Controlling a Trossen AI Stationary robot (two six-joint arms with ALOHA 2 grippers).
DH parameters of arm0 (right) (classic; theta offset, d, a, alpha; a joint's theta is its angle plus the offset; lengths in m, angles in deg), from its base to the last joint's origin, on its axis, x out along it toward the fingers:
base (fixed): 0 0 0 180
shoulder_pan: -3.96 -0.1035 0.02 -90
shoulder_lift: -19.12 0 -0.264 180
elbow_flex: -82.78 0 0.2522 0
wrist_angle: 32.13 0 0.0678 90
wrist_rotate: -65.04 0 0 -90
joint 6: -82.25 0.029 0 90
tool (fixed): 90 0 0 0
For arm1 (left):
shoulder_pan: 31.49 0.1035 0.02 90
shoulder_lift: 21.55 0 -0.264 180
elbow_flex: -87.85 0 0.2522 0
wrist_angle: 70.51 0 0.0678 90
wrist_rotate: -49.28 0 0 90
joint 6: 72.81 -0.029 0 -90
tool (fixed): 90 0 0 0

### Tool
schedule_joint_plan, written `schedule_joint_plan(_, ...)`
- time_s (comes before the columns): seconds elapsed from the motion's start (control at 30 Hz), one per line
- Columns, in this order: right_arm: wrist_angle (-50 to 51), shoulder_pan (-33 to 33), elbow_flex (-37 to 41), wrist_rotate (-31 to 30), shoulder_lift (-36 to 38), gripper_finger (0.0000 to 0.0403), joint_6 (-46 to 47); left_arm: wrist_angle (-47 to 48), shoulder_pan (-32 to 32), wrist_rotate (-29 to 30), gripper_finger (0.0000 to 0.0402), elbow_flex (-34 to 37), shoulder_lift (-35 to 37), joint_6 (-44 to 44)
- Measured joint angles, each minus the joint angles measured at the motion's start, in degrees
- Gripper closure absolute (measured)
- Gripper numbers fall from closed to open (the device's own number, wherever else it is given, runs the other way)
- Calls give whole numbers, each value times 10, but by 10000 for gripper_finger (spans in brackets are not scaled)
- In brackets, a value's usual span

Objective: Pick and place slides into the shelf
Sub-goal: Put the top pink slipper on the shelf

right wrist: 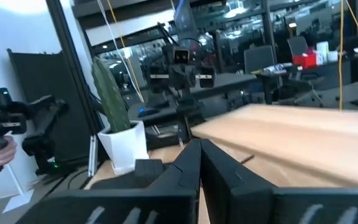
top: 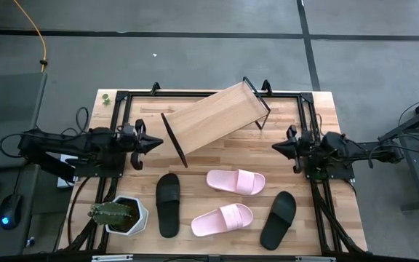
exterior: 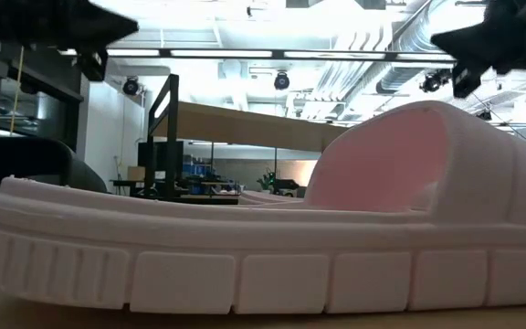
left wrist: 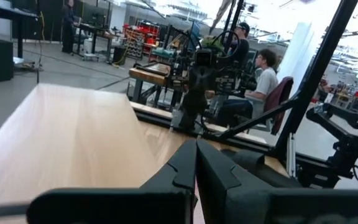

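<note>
Between the left pincer (top: 157,143) and right pincer (top: 276,146), both pressed together and empty, lie four slides (top: 236,180): probably light, soft foam; grip the strap.

Butcher-block table (top: 326,109) under shelf (top: 213,120), four slides (top: 236,180), potted cactus (top: 115,213).

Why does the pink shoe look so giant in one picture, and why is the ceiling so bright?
In the low view, a pink slide lies right in front of the camera, so it fills the picture; the ceiling lights behind it glare white and both arms show only as dark shapes. In the high view the light is even, and the same slide looks ordinary beside the shelf.
</note>
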Motion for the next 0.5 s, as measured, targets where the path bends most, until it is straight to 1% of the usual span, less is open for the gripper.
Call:
schedule_joint_plan(0.23, 80, 0, -86, 6, 0, 403, -26, 86, 0, 0, 401, -101, -1, -8)
schedule_joint_plan(0.37, 133, 0, -142, 6, -1, 403, -27, 136, 0, 0, 401, -165, -16, -9)
schedule_joint_plan(0.5, 157, 0, -195, 9, -11, 403, -31, 147, 0, 4, 401, -223, -47, -21)
